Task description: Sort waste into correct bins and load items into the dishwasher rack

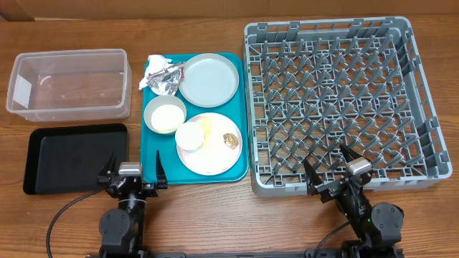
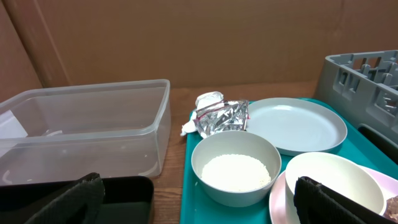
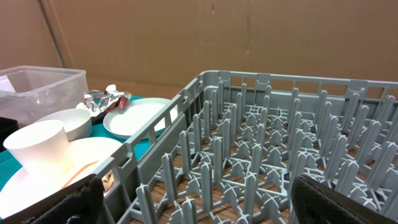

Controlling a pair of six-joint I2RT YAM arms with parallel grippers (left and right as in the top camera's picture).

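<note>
On the teal tray (image 1: 240, 170) lie a crumpled foil wrapper (image 1: 166, 77) with a white napkin (image 1: 152, 66), a pale grey plate (image 1: 209, 79), a small grey bowl (image 1: 164, 115) of white rice, and a whitish-pink plate (image 1: 215, 154) bearing a white cup (image 1: 191, 136), a yellow utensil (image 1: 208, 127) and a brown morsel (image 1: 230, 140). The clear tub (image 1: 69, 84) and black tray (image 1: 72, 158) are at the left. The grey rack (image 1: 341, 100) is at the right. My left gripper (image 1: 133, 172) is open near the front edge, by the black tray. My right gripper (image 1: 334, 170) is open at the rack's front wall.
Brown cardboard walls stand behind the table. Bare wooden table runs along the front edge between the two arms. In the left wrist view the bowl (image 2: 236, 167) and foil wrapper (image 2: 221, 116) lie straight ahead; the right wrist view looks over the rack's pegs (image 3: 261, 155).
</note>
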